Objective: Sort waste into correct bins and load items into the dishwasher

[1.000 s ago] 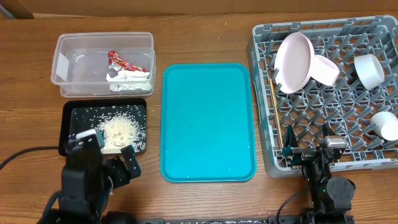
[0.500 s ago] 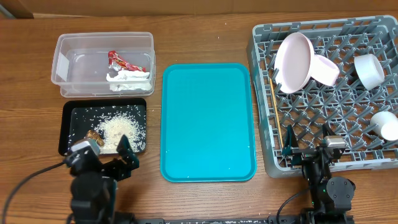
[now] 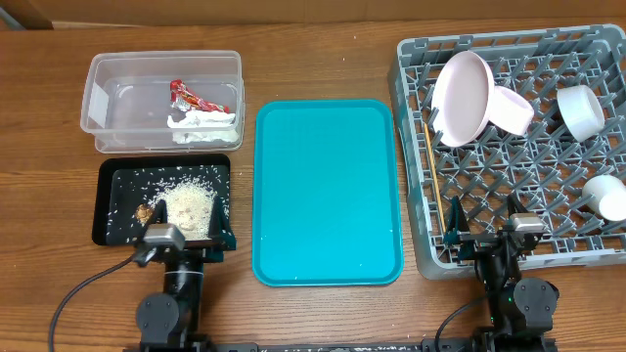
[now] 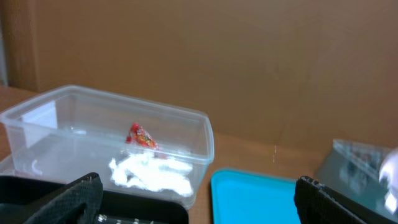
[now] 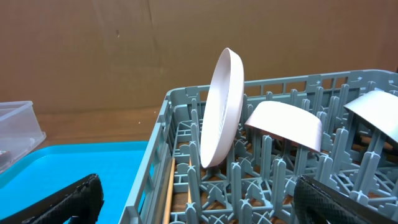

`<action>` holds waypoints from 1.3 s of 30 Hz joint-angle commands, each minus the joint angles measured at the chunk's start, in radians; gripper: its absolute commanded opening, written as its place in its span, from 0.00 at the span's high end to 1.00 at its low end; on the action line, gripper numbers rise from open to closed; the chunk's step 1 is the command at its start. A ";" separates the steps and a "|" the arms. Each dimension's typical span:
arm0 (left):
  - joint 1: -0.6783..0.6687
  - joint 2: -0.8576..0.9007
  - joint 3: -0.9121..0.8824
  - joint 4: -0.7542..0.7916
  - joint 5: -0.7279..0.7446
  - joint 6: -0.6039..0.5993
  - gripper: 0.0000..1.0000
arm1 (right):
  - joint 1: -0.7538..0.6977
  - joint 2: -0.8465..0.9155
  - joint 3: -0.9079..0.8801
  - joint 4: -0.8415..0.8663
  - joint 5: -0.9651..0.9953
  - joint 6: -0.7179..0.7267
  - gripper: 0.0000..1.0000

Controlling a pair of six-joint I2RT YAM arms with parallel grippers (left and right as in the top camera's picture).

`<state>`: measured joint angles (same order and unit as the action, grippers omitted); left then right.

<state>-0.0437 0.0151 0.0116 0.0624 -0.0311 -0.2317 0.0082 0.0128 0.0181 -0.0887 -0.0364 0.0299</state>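
Observation:
The red wrapper point(image 3: 191, 96) and white napkin point(image 3: 202, 122) lie in the clear tub point(image 3: 108, 93). Rice point(image 3: 191, 203) and a brown scrap point(image 3: 145, 210) lie in the black tray point(image 3: 106, 210). The white plate point(image 3: 462, 98), pink-white bowl point(image 3: 511, 110), white bowl point(image 3: 582, 110), cup point(image 3: 608, 196) and chopsticks point(image 3: 430, 161) sit in the grey rack point(image 3: 509, 181). My left gripper point(image 3: 186, 242) is open and empty at the black tray's front edge. My right gripper point(image 3: 489, 240) is open and empty at the rack's front edge. The left wrist view shows the tub point(image 4: 186, 134), wrapper point(image 4: 141, 135) and napkin point(image 4: 152, 174). The right wrist view shows the plate point(image 5: 222, 115) and a chopstick point(image 5: 169, 186).
The teal tray point(image 3: 328, 191) lies between the black tray and the rack, with nothing on it. It shows in the left wrist view point(image 4: 255, 199) and the right wrist view point(image 5: 68, 165). Brown wooden tabletop surrounds everything.
My left arm has moved forward and slightly down, and its gripper now sits at the black tray's front edge. The right arm has not moved.

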 commanded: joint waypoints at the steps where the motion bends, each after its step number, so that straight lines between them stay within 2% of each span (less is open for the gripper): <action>1: 0.007 -0.012 -0.007 -0.133 0.080 0.105 0.00 | 0.006 -0.010 -0.010 0.007 0.010 0.003 0.00; 39: 0.007 -0.011 -0.007 -0.138 0.061 0.105 0.00 | 0.006 -0.010 -0.010 0.007 0.010 0.003 0.00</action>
<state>-0.0433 0.0132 0.0082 -0.0753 0.0158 -0.1490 0.0086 0.0128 0.0181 -0.0891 -0.0360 0.0296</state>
